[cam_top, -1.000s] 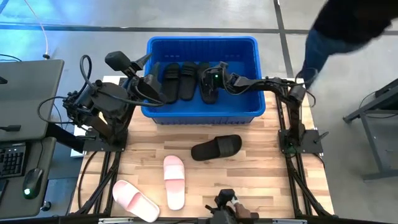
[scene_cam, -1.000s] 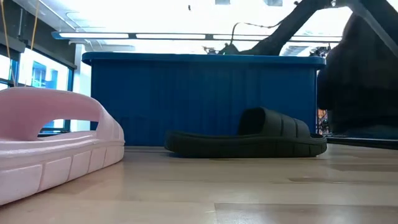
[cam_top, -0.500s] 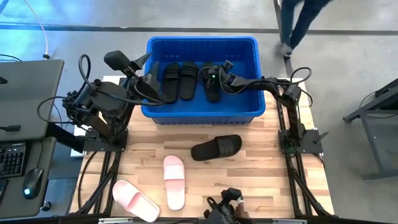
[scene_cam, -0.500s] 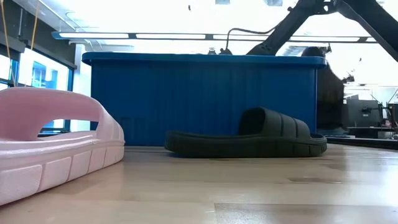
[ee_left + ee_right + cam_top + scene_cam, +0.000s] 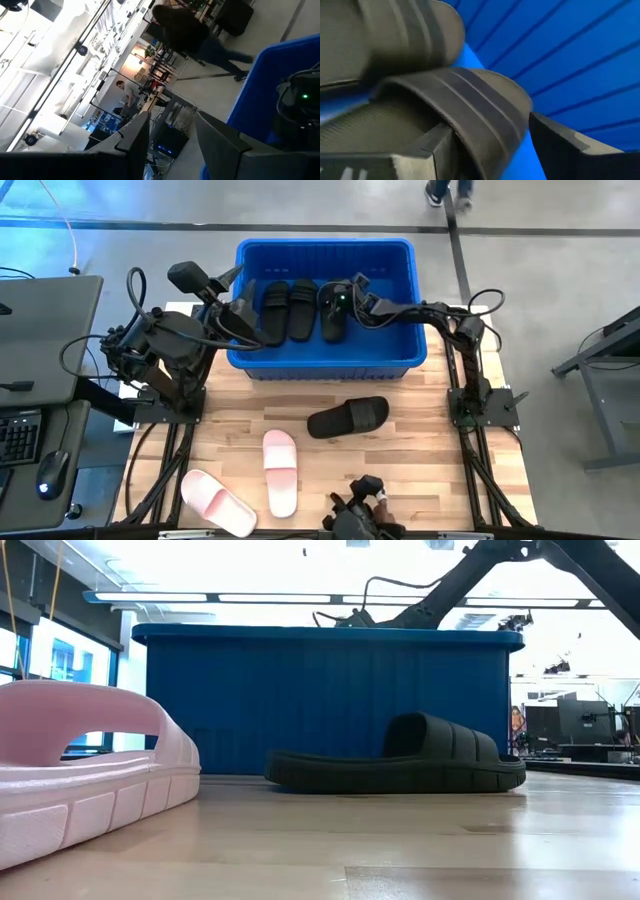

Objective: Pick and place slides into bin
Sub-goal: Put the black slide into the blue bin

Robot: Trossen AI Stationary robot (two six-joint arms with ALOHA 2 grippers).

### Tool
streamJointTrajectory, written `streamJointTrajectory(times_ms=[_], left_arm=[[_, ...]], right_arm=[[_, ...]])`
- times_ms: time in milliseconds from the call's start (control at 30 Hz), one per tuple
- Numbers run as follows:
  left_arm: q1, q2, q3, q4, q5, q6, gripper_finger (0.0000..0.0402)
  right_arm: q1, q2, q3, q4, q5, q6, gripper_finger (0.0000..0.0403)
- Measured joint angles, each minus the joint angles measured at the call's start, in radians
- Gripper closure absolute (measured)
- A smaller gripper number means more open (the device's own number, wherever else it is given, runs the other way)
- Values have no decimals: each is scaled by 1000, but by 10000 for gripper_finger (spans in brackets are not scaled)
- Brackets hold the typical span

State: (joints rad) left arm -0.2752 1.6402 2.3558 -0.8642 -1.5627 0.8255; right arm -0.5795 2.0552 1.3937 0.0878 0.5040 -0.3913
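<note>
The blue bin (image 5: 325, 360) stands at the table's far side with three black slides side by side in it (image 5: 272, 310), (image 5: 302, 308), (image 5: 334, 320). My right gripper (image 5: 338, 298) is down in the bin, open, over the rightmost of these. In the right wrist view that slide's strap (image 5: 480, 107) stands between my right gripper's (image 5: 487, 127) fingers. A fourth black slide (image 5: 348, 417) lies sole down on the table before the bin. Two pink slides (image 5: 281, 470), (image 5: 215, 502) lie near the front left. My left gripper (image 5: 172, 145) waits open at the bin's left wall (image 5: 240, 320). My right gripper has one finger (image 5: 432, 147) reaching in under the slide's strap (image 5: 470, 100) and the other finger (image 5: 560, 142) outside it, coming from the bin's right side. Whether either finger touches the strap I cannot tell. The slide lies on the bin's floor.
A small camera mount (image 5: 360, 515) sits at the table's near edge. A desk with a keyboard (image 5: 20, 435) stands left of the table. A person's feet (image 5: 445, 192) show on the floor beyond the bin. Bare wood lies right of the loose black slide.
My right gripper has shifted a little toward the bin's far wall, staying low over the rightmost black slide. The person beyond the table's far right corner has walked away.
</note>
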Motion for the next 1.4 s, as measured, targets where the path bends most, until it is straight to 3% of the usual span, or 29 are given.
streamJointTrajectory(times_ms=[333,533,867,1000,1233,1400], left_arm=[[0,0,0,-2,134,-48,252],[0,0,0,-2,138,-53,252],[0,0,0,-10,154,-73,252],[0,0,0,-59,276,-91,252],[0,7,-1,-308,636,-299,252],[0,45,-25,-476,740,-477,252]], right_arm=[[21,-2,0,-154,-10,103,185],[81,-17,0,-167,-6,78,187],[211,-258,0,-168,-16,20,187],[246,-386,1,-178,-71,95,187],[301,-583,1,-220,-150,217,187],[341,-702,1,-235,-246,316,187]])
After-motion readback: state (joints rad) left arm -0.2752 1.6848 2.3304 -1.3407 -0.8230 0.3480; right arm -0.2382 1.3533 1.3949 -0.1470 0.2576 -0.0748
